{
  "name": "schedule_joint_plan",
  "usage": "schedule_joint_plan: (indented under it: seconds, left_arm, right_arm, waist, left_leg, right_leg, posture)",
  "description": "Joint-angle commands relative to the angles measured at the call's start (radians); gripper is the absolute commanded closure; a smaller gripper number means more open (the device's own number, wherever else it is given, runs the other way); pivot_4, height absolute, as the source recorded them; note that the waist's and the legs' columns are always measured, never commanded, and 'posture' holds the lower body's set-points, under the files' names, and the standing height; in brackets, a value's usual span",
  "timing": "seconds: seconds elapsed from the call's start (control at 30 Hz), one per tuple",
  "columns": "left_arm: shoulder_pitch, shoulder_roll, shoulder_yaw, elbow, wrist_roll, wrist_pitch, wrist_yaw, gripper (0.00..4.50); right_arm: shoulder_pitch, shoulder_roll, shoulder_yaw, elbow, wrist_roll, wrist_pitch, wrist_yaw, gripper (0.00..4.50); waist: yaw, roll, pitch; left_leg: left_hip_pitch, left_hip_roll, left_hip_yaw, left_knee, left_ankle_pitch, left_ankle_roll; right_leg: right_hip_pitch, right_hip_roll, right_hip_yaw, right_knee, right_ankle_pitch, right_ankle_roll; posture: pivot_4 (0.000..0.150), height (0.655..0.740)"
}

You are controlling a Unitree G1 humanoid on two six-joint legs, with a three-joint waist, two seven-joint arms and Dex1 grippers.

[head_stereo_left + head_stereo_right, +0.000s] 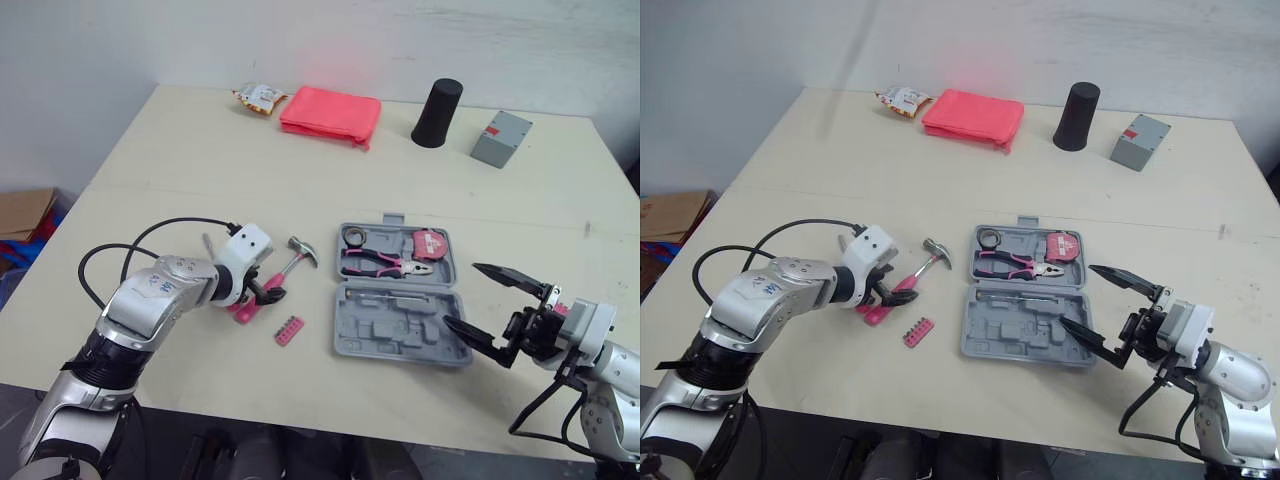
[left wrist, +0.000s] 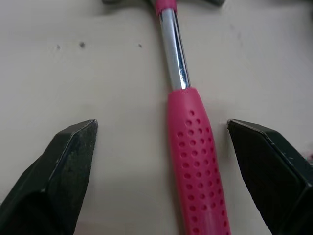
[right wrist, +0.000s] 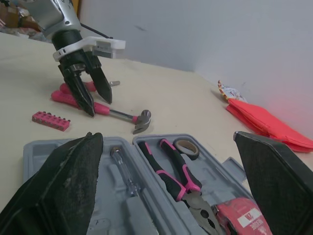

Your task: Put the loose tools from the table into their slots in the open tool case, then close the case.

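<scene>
A bit of a cardboard box [image 1: 25,210] can be seen at the far left edge, off the table [image 1: 150,170]. In the lower left, the left gripper [image 1: 262,292] is held low over the tabletop. Its fingers [image 2: 63,181] are spread wide on either side of the hammer [image 1: 287,266], so nothing is clamped, and a gap is left on both sides of the pink grip. The hammer is laid flat, with its head pointed up and right toward the case. A second pink handle [image 3: 62,87] is tucked just beside it, but what tool that is can't be made out.

Up at the top left-centre a snack packet [image 1: 258,97] is parked, and a folded pink pouch [image 1: 330,115] is set just to its right. A pink bit holder [image 1: 289,330] is left loose just below the hammer.

The grey tool case [image 1: 400,345] is found open in the lower middle. Its upper half is loaded with a tape roll [image 1: 352,237], pliers [image 1: 385,265] and a tape measure [image 1: 432,245]. A screwdriver [image 1: 385,297] is seated along the top of the lower half, whose other slots are unfilled.

A black cylinder [image 1: 437,113] is stood upright at the top, right of centre. The right gripper [image 1: 460,293] is held at the case's right edge, lower right, spread wide with nothing in it. A small grey box [image 1: 500,138] is sat in the upper right.
</scene>
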Motion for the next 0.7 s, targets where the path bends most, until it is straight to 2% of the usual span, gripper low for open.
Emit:
schedule_joint_plan:
  seconds: [0.03, 0.17, 0.2, 0.37, 0.47, 0.6, 0.7]
  left_arm:
    - [0.015, 0.011, -0.029, 0.000, 0.000, 0.037, -0.047, 1.84]
    - [0.027, 0.025, -0.052, -0.004, 0.024, 0.033, -0.068, 3.73]
    - [0.030, 0.019, -0.047, 0.002, 0.032, 0.020, -0.066, 3.99]
    - [0.002, -0.063, 0.043, 0.057, 0.066, -0.111, -0.035, 3.99]
    - [-0.032, -0.071, 0.071, 0.060, 0.087, -0.252, -0.072, 3.99]
    - [-0.101, -0.047, 0.088, 0.026, 0.069, -0.398, -0.203, 3.99]
    - [-0.170, -0.025, 0.023, -0.014, 0.061, -0.445, -0.345, 3.99]
  right_arm:
    - [0.016, -0.005, -0.053, -0.031, 0.006, -0.034, -0.015, 0.00]
    - [0.036, -0.006, -0.076, -0.027, 0.004, -0.047, -0.023, 0.00]
    - [0.043, -0.006, -0.081, -0.026, 0.003, -0.052, -0.025, 0.00]
    - [0.070, -0.005, -0.098, -0.018, 0.001, -0.068, -0.029, 0.00]
    - [0.088, -0.009, -0.114, -0.010, 0.000, -0.079, -0.026, 0.00]
    - [0.109, -0.028, -0.159, 0.002, 0.006, -0.090, -0.030, 0.00]
    - [0.143, -0.052, -0.215, 0.027, 0.014, -0.101, -0.010, 0.00]
  waist:
    - [0.001, 0.000, 0.000]
    - [0.002, 0.000, 0.000]
    - [0.001, 0.000, 0.000]
    - [0.008, 0.001, -0.001]
    - [0.012, 0.000, 0.001]
    - [0.015, -0.001, 0.001]
    - [0.018, -0.001, 0.001]
  left_leg:
    - [0.000, 0.000, 0.000, 0.000, 0.000, 0.000]
    - [0.001, 0.000, -0.001, 0.002, 0.000, 0.000]
    - [0.001, 0.000, -0.001, 0.002, 0.000, 0.000]
    - [0.001, 0.000, -0.001, 0.003, 0.000, 0.001]
    - [0.000, -0.001, -0.003, 0.005, 0.000, 0.002]
    - [-0.001, -0.001, -0.003, 0.005, 0.000, 0.002]
    - [-0.001, -0.001, -0.002, 0.004, 0.000, 0.001]
  right_leg:
    - [0.000, 0.000, 0.000, 0.000, 0.000, 0.000]
    - [0.001, 0.000, 0.000, 0.001, 0.000, 0.000]
    - [0.002, 0.000, 0.000, 0.001, 0.000, 0.000]
    - [0.002, -0.001, -0.001, 0.003, 0.000, 0.000]
    - [0.001, -0.001, -0.001, 0.006, 0.000, 0.000]
    - [0.001, -0.002, -0.001, 0.007, 0.000, 0.000]
    - [0.000, -0.001, -0.001, 0.005, 0.000, 0.000]
  posture:
    - [0.150, 0.7400]
    - [0.150, 0.7400]
    - [0.150, 0.7400]
    - [0.150, 0.7400]
    - [0.150, 0.7400]
    - [0.150, 0.7400]
    - [0.150, 0.7400]
